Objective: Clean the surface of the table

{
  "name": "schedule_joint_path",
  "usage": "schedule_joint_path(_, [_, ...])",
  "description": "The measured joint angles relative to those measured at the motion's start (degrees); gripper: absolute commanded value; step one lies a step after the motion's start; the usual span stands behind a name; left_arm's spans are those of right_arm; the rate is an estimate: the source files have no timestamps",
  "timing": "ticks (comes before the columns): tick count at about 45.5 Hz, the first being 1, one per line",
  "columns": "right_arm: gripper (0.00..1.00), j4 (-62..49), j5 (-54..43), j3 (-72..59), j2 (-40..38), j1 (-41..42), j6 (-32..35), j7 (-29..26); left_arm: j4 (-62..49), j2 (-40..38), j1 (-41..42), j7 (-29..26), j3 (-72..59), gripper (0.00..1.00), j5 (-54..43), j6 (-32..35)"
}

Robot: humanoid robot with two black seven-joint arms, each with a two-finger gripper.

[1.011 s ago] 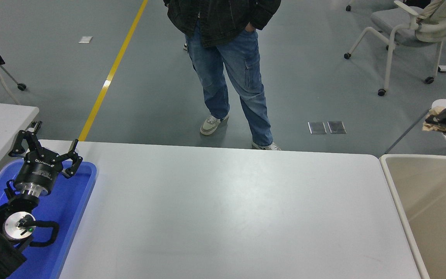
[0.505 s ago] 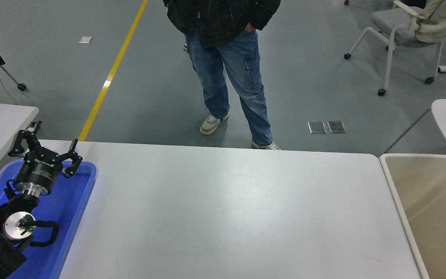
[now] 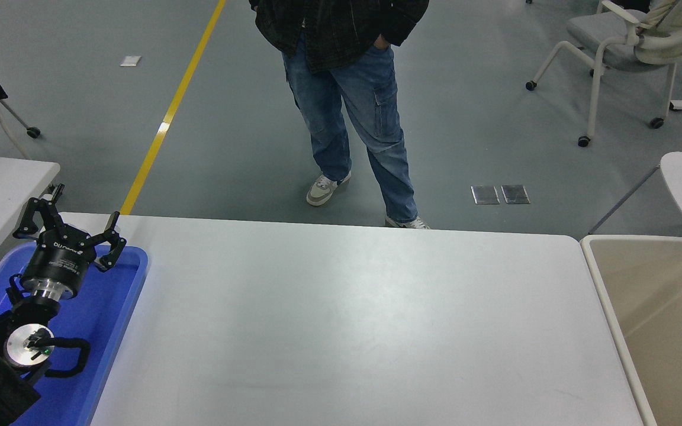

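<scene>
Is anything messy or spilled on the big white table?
No, nothing stands out. The table surface shows no spill, only faint scuffs. The left claw hangs open over the blue tray, and the beige bin stands upright.

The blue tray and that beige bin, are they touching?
Apart. The head view shows the blue tray at the table's left end, the beige bin beyond its right end.

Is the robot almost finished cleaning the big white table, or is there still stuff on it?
It looks nearly done. The table surface shows no loose things, only the blue tray at its left end, and a beige bin stands at its right. The left gripper hangs open over the tray, holding nothing, and the right arm is out of view. Faint smudges may be left to wipe.
</scene>
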Motion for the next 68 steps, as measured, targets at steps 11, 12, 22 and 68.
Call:
schedule_joint_path(11, [0.0, -1.5, 0.98, 3.64, 2.01, -3.24, -3.95, -0.81, 0.0, 0.0, 0.0, 0.0, 0.0, 1.0, 0.0, 0.0])
schedule_joint_path(12, [0.0, -1.52, 1.04, 4.03, 2.27, -3.59, -4.24, -0.85, 0.0, 0.0, 0.0, 0.0, 0.0, 1.0, 0.0, 0.0])
schedule_joint_path(22, [0.0, -1.98, 1.58, 8.18, 5.97, -7.9, -7.33, -0.97, 0.0, 0.0, 0.0, 0.0, 0.0, 1.0, 0.0, 0.0])
schedule_joint_path(68, [0.0, -1.98, 1.81, 12.35, 18.28, -16.67, -11.37, -0.43, 0.0, 0.0, 0.0, 0.0, 0.0, 1.0, 0.0, 0.0])
